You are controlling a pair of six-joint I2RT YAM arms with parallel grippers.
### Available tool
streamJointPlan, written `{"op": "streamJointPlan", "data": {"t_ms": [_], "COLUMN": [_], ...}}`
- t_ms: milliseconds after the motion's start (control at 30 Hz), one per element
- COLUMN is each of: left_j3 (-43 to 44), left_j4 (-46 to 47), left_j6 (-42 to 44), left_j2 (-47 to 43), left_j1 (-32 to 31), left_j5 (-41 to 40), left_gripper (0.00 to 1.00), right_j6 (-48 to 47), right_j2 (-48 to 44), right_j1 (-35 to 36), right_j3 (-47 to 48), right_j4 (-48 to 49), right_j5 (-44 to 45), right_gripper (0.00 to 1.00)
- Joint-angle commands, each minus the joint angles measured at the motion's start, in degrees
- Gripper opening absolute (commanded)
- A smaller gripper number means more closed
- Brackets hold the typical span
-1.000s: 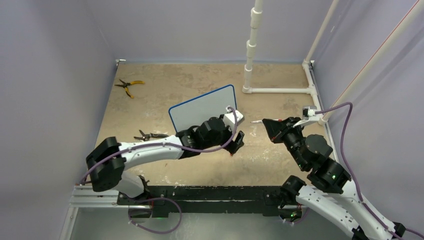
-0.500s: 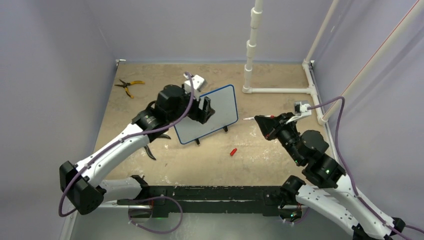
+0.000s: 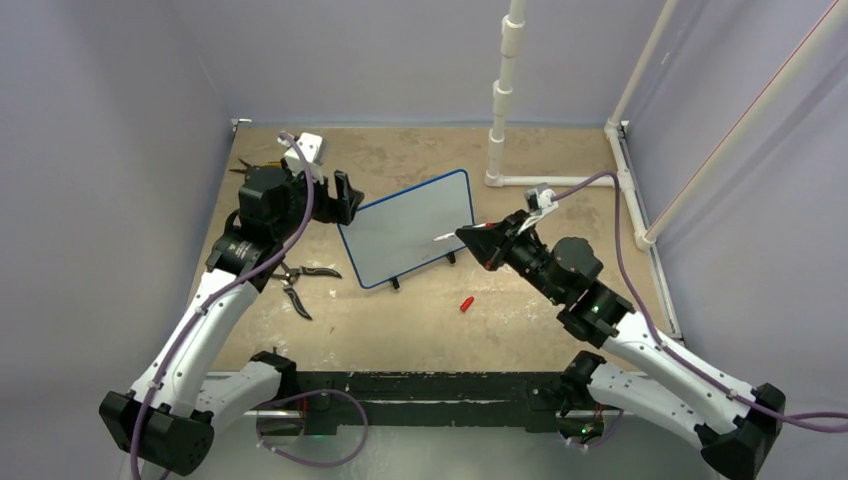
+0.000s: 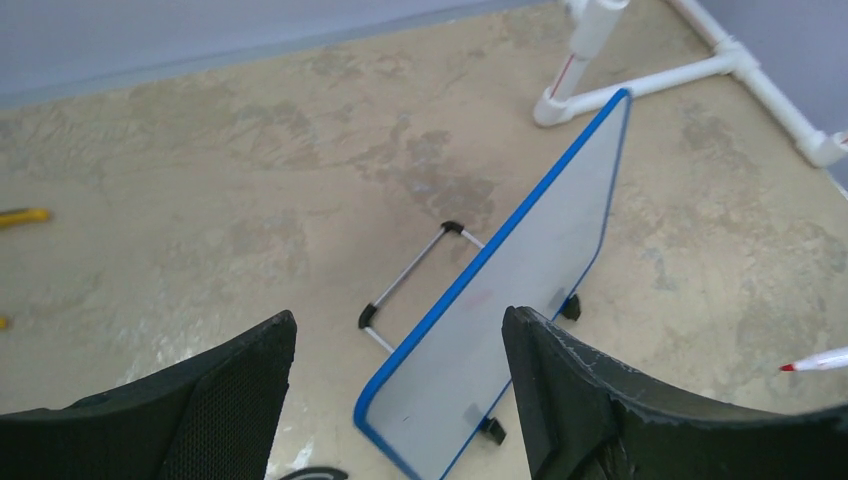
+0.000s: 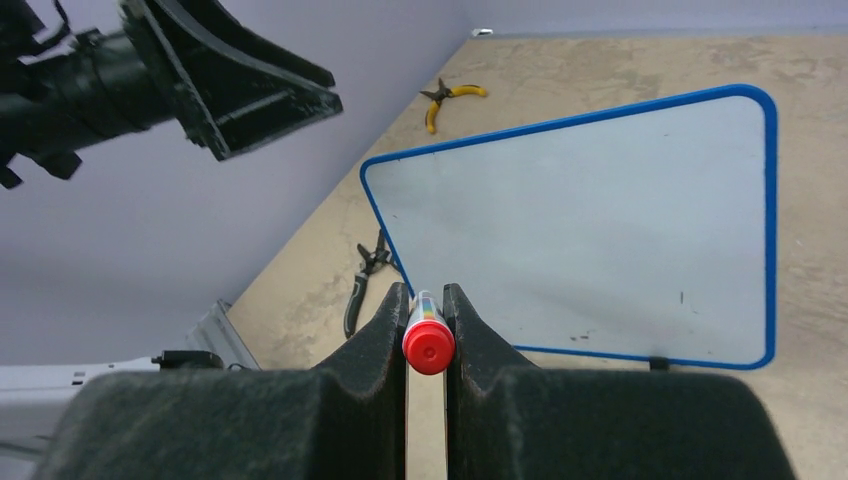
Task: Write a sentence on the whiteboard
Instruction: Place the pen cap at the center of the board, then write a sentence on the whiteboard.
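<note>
Gripping a marker (image 3: 446,236) between the closed fingers of the right gripper (image 5: 425,297), pointing its tip at the whiteboard (image 3: 410,228) without touching it. Holding the left gripper (image 3: 345,198) above the board's left end, fingers spread wide around nothing. Seeing the board standing tilted on its feet near the tabletop's (image 3: 560,200) middle, a red cap (image 3: 466,303) lying apart toward the near edge.

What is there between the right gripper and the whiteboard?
Only the marker that the right gripper holds, its tip pointing at the whiteboard; the top external view shows this.
</note>
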Motion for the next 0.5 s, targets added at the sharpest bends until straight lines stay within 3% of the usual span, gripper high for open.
{"op": "streamJointPlan", "data": {"t_ms": [0,133,467], "left_j3": [-7.1,-12.0,-17.8], "left_j4": [2.6,6.0,7.2], "left_j6": [-0.6,-1.8,-0.2], "left_j2": [-3.4,-7.7,-9.9], "left_j1": [5.1,7.3,7.6], "left_j5": [2.1,4.2,10.0], "left_gripper": [0.75,0.74,0.6], "right_j6": [1.0,0.2,-1.0], "right_j2": [3.9,9.5,25.1], "right_j1": [2.0,5.0,9.3], "right_j3": [-1.5,-0.6,4.4], "right_j4": [14.0,19.1,29.9], "right_j5": [0.4,4.8,7.3], "right_gripper": [0.0,0.0,0.0]}}
